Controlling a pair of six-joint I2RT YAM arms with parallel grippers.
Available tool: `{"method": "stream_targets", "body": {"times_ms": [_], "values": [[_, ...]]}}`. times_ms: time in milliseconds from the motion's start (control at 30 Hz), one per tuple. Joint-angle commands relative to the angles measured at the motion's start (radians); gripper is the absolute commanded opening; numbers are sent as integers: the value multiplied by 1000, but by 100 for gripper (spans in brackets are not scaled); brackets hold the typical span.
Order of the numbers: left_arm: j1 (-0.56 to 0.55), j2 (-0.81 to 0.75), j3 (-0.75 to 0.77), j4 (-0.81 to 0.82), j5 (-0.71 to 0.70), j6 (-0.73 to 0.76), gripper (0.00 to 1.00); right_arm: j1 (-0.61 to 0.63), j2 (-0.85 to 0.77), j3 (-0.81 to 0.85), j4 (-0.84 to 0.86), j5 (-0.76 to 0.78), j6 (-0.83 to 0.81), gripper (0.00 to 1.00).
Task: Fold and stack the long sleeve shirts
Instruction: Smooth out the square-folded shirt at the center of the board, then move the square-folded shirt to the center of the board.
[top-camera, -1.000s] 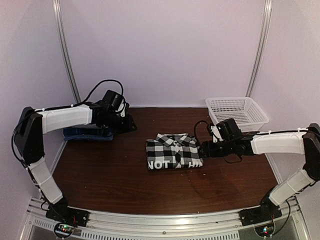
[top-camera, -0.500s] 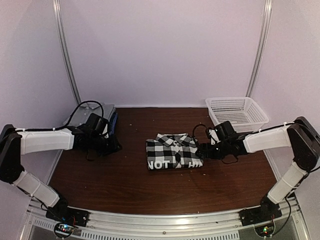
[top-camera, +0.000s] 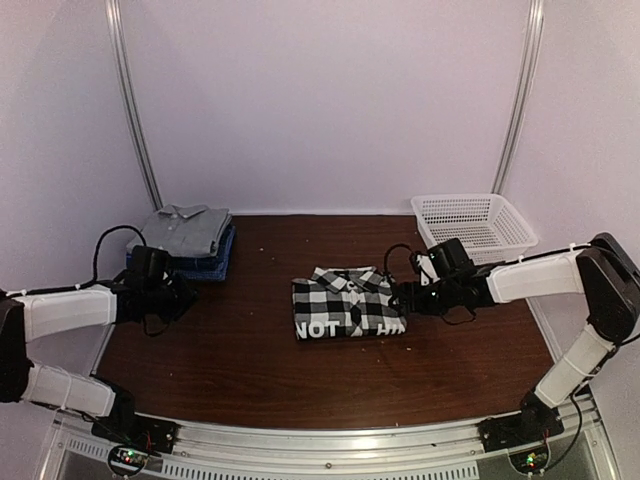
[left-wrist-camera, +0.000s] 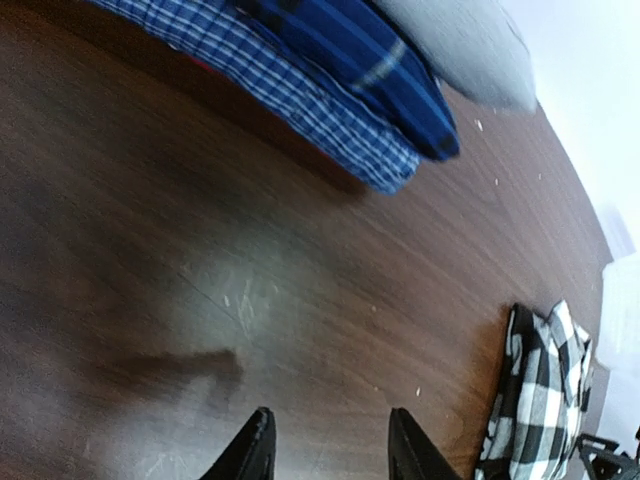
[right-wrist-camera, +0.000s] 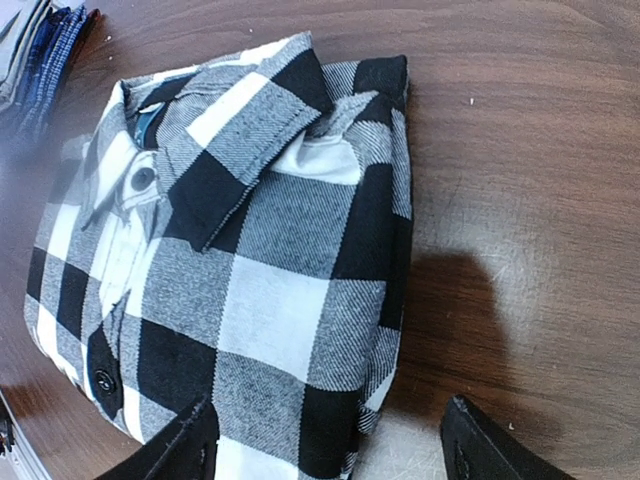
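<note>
A folded black-and-white plaid shirt (top-camera: 348, 303) lies mid-table, collar toward the back. At the back left stands a stack of folded shirts, with a light grey shirt (top-camera: 187, 228) on top of dark blue ones (top-camera: 208, 264). My left gripper (top-camera: 178, 297) hovers open over bare wood in front of that stack, with nothing between its fingers (left-wrist-camera: 330, 445). My right gripper (top-camera: 402, 297) is open at the plaid shirt's right edge. In the right wrist view the plaid shirt (right-wrist-camera: 250, 270) has its folded edge between the spread fingers (right-wrist-camera: 330, 445), one finger over cloth and one over wood.
A white mesh basket (top-camera: 473, 222) stands at the back right, just behind my right arm. The brown table (top-camera: 250, 370) has white walls on three sides. The stack's blue shirts (left-wrist-camera: 330, 70) and grey shirt (left-wrist-camera: 465, 45) fill the top of the left wrist view.
My left arm has pulled back from the stack toward the near left, uncovering the grey shirt on top. My right gripper has spread wider and edged onto the plaid shirt's right edge.
</note>
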Motion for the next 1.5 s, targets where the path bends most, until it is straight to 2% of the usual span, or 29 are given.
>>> {"method": "stream_targets", "body": {"times_ms": [0,200,367,1067,1133,1233,1367,1400,1467], "values": [[105,10,-36,228,87,-45,40,-4,-65,26,-25,16,-10,78],[190,159,5,419,214,-40,42,-4,-126,22,-62,27,-14,78],[222,288,43,500,266,-68,42,-4,-172,14,-93,47,-16,79],[234,613,203,612,276,-63,42,-10,-265,-3,-145,57,-21,80],[233,628,216,611,280,-57,38,-12,-270,-6,-150,59,-23,80],[234,634,221,612,284,-54,27,-15,-275,-13,-151,60,-22,80],[234,621,217,596,286,-42,3,-16,-270,-17,-142,53,-21,80],[233,614,215,592,289,-41,0,-15,-267,-17,-138,50,-21,80],[234,587,197,584,291,-40,0,-15,-260,-16,-133,45,-21,81]]}}
